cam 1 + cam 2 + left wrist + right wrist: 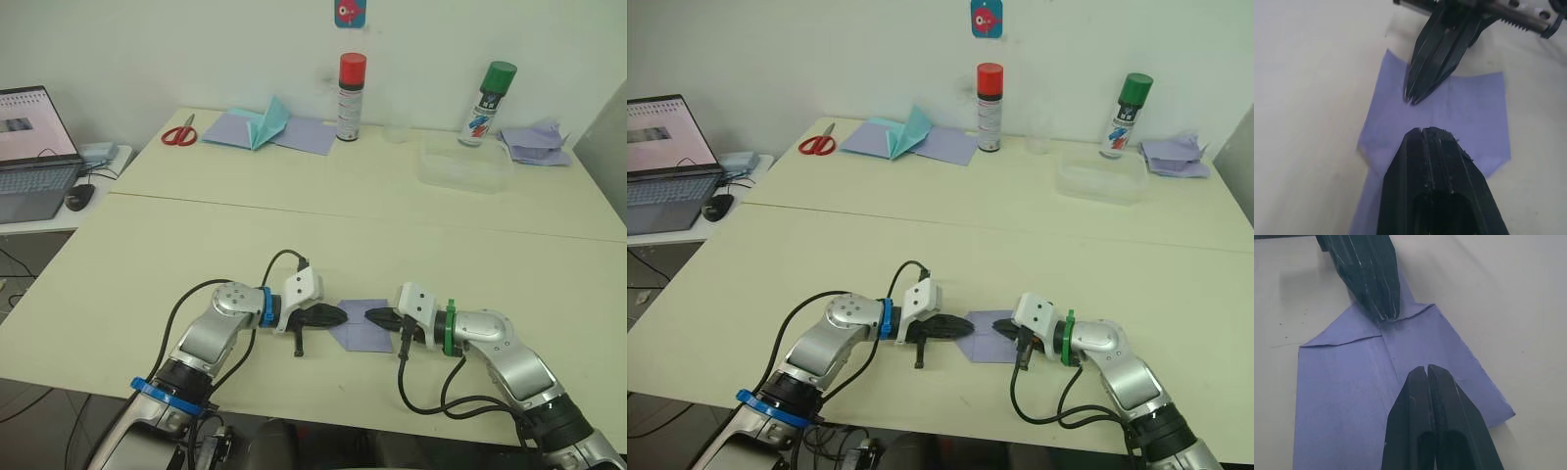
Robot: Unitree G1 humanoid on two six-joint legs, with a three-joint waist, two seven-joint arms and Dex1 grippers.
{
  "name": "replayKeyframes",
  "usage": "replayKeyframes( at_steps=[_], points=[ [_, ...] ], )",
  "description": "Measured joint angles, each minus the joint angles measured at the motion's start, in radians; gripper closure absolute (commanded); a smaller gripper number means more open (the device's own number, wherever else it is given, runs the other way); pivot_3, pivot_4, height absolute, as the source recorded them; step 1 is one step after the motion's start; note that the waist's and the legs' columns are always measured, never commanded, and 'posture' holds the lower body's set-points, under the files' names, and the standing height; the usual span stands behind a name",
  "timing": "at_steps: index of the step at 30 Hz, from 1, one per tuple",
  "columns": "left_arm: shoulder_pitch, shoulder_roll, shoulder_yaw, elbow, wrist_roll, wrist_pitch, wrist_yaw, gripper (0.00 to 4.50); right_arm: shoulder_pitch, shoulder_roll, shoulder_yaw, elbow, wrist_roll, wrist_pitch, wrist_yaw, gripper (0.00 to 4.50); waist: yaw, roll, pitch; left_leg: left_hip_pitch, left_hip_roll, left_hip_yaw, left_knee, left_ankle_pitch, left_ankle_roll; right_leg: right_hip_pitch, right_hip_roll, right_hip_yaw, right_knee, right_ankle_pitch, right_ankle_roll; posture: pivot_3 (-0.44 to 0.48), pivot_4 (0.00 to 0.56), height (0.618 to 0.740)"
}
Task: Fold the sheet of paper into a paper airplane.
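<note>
Both grippers meet nose to nose over the thin pale lavender-blue sheet of paper (361, 329), which lies flat on the near part of the cream counter (323, 245). The left gripper (333, 315) has its two black fingers drawn together with no gap between the tips, and those tips press down on the pointed end of the sheet, where two folded corner flaps meet along a centre crease. The right gripper (377, 316) is likewise closed, its fingers side by side, the tips resting on top of the paper near the middle crease, toward the square end. Neither gripper pinches the paper between its fingers; each only bears on its upper face. In the right wrist view the sheet (1400, 362) shows a pointed shape at one end with straight creases and a squared edge at the other.

Well apart, along the far edge of the counter, lie red-handled scissors (179, 133), wider lavender sheets with a teal folded paper shape (265, 127) on them, a white spray can with a red cap (351, 96), a white spray can with a green cap (487, 103), a clear plastic tray (464, 163) and a crumpled heap of lavender paper (537, 143). An open laptop (34, 147) sits on a side desk to the left.
</note>
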Motion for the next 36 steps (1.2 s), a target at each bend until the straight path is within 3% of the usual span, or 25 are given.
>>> replayKeyframes(
  at_steps=[8,19,28,36],
  points=[
    [0.017,0.055,-0.029,-0.001,0.062,-0.049,0.03,4.5,0.001,0.0,0.005,-0.002,-0.001,0.0,0.001,4.44,-0.001,0.001,-0.001,0.001,0.001,0.0,-0.003,0.0,0.0,0.001,0.0,0.0,-0.002,0.0,0.0,0.0,0.15,0.74],
    [0.125,0.236,0.081,-0.081,0.016,-0.02,0.017,4.5,0.008,-0.001,0.011,0.0,0.0,0.0,0.004,4.44,-0.004,0.001,-0.001,0.016,0.001,0.002,-0.01,0.0,0.0,0.013,-0.001,0.001,-0.006,-0.003,-0.006,0.0,0.15,0.74],
    [0.061,0.142,0.158,-0.193,-0.165,0.13,0.022,4.5,-0.005,-0.006,0.003,0.017,0.001,-0.014,0.025,4.44,-0.003,-0.004,0.004,0.015,0.0,0.002,-0.01,0.0,0.0,0.014,-0.002,0.0,-0.007,-0.003,-0.006,0.0,0.15,0.74],
    [0.033,0.119,0.029,-0.02,0.012,0.014,0.066,4.5,-0.01,-0.003,0.002,0.02,0.007,-0.013,0.03,4.44,-0.002,-0.004,0.005,0.015,0.001,0.001,-0.01,0.0,0.0,0.014,-0.001,0.0,-0.007,-0.003,-0.006,0.0,0.15,0.74]
  ],
)
